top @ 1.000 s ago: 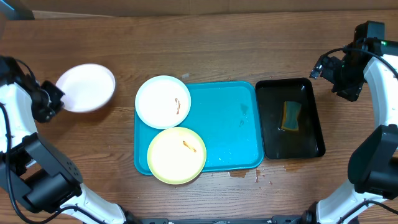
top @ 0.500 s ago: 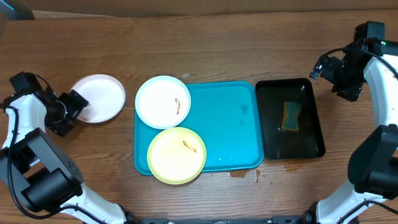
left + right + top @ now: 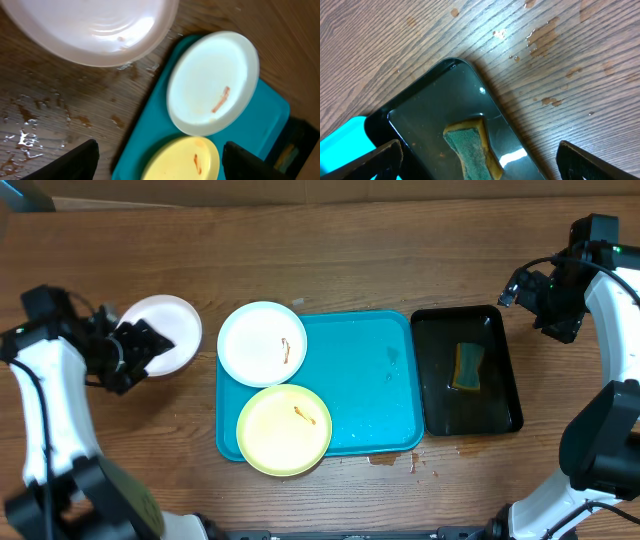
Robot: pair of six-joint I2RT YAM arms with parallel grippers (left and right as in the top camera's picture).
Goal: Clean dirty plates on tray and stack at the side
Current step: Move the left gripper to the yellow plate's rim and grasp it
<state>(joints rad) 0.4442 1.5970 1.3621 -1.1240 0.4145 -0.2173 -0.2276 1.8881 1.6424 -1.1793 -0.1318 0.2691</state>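
Observation:
A clean white plate (image 3: 172, 320) (image 3: 90, 25) lies on the bare wood left of the turquoise tray (image 3: 370, 390) (image 3: 150, 145). My left gripper (image 3: 148, 343) (image 3: 160, 167) hovers over that plate's near edge, open and holding nothing. On the tray's left end rest a white plate (image 3: 262, 343) (image 3: 212, 82) and a pale yellow plate (image 3: 284, 430) (image 3: 182, 160), each with a brown smear. My right gripper (image 3: 545, 305) (image 3: 482, 162) hangs open above the far end of the black tray, empty.
A glossy black tray (image 3: 500, 420) (image 3: 420, 100) right of the turquoise one holds water and a green-and-yellow sponge (image 3: 467, 367) (image 3: 470, 145). Wet spots mark the wood at the tray's front (image 3: 395, 460) and beside the left plate (image 3: 30, 140).
My left gripper has opened and let go of the white plate, which moved a little right and now lies flat on the table. The left arm shifted right over it. The right arm is still.

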